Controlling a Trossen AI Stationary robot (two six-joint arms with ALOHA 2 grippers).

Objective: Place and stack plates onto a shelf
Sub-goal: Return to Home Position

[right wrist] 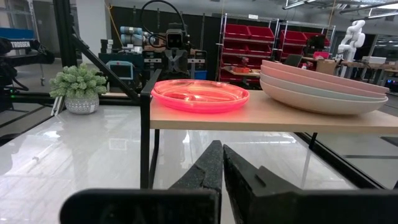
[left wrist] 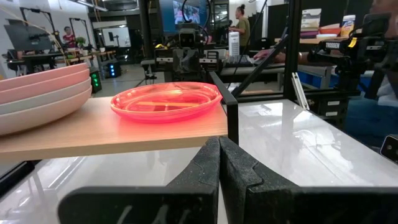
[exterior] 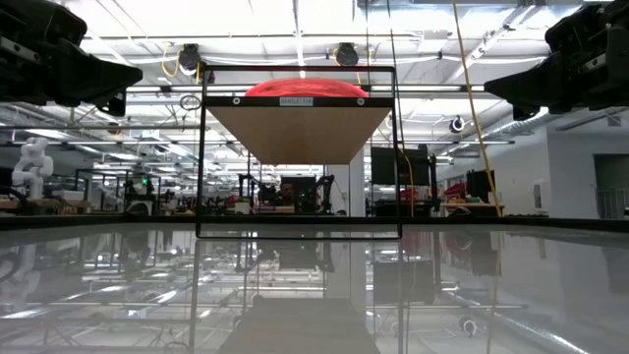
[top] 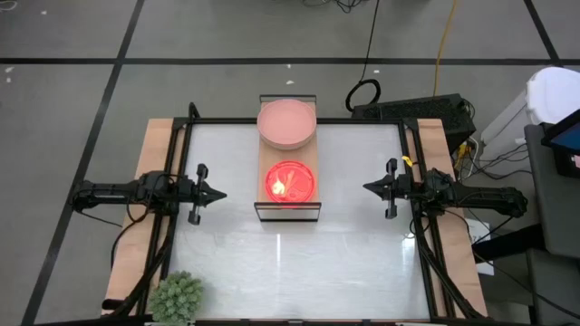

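High view over a white desk (top: pixel 290 263). At left, left gripper (top: pixel 220 193) closed, fingers pressed together, empty, pointing toward the centre, apart from the shelf. Spiky green plant ball (top: pixel 177 296) at the lower left corner. At centre, narrow wooden shelf (top: pixel 268 156) on a black frame, bearing a stack of large pale plates (top: pixel 286 122) on the upper end and a small glowing pink-orange plate (top: pixel 290 181) just beside it on the lower end. At right, right gripper (top: pixel 369 187) closed, empty, facing the shelf.

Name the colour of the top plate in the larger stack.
The top large round plate is dusty pink; high view shows it best.
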